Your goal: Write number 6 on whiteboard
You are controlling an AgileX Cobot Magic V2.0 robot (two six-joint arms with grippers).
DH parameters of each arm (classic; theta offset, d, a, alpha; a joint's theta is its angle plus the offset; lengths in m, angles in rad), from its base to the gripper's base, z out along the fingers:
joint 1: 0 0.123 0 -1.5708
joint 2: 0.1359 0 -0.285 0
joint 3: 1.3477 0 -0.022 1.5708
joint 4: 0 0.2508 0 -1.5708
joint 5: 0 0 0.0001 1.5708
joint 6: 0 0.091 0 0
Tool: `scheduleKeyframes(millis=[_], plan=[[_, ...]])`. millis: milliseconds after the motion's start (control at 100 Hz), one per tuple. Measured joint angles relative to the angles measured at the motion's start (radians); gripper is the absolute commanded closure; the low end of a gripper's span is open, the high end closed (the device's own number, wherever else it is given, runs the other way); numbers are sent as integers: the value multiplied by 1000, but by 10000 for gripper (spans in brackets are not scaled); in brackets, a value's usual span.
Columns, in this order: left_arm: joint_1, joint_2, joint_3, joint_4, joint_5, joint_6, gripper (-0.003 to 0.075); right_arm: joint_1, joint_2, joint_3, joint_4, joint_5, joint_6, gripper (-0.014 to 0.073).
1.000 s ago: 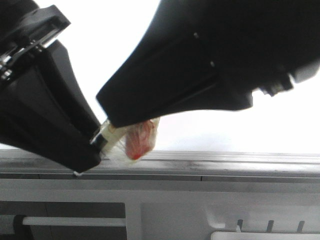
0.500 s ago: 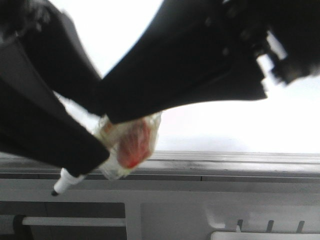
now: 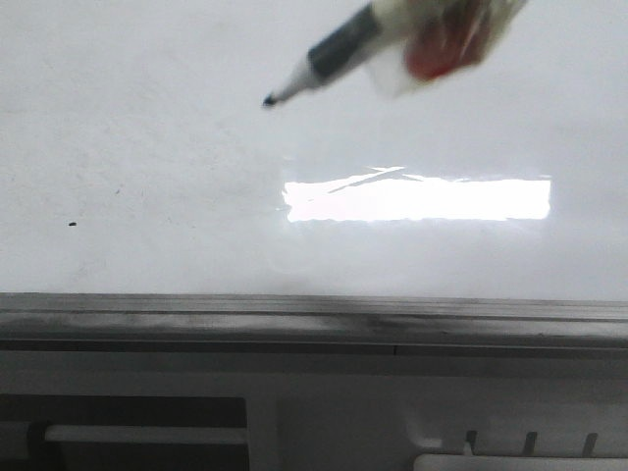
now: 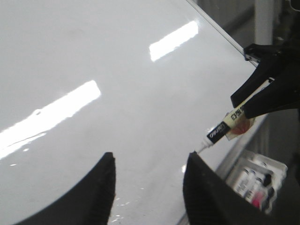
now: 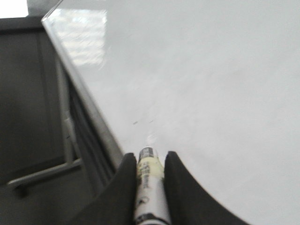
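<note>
Marker (image 3: pixel 339 49) sits squeezed in our right gripper (image 5: pixel 149 161) above the whiteboard (image 3: pixel 147 177); our left gripper (image 4: pixel 149 171) gapes wide, holding nothing

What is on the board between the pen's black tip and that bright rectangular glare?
Nothing: in the front view, the glossy white whiteboard is bare between the marker's black tip and the glare; no stroke drawn.

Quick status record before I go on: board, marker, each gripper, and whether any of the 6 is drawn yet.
whiteboard: white, glossy, light glare, grey rail along near edge
marker: uncapped, black tip pointing at the board
right gripper: shut on marker
left gripper: open, empty, over the board
number 6: no stroke visible
other marks: tiny black speck
tip contact: cannot tell
</note>
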Motion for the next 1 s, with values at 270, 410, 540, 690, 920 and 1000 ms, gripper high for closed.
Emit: scheduleKeyframes(millis=[270,410,540,690,920,1000], plan=[[75,-245,177,-13,-38,-18,739,-59,86,-10,-8,-97,-53,647],[75,-254,193,-47,-42,-19,739,-118,146,-10,23,-107,-55,647],[75,-254,193,-63,-46,-19,739,-146,162,-14,27,-126,-55,647],[75,-254,193,-67,-46,-20,739,-151,165,-18,34,-152,-55,647],[75,-254,194,-67,-46,-20,739,-151,209,-24,69,-175,-55,647],[75,-254,194,-68,-46,-20,739,-151,228,-31,73,-170,-55,647]])
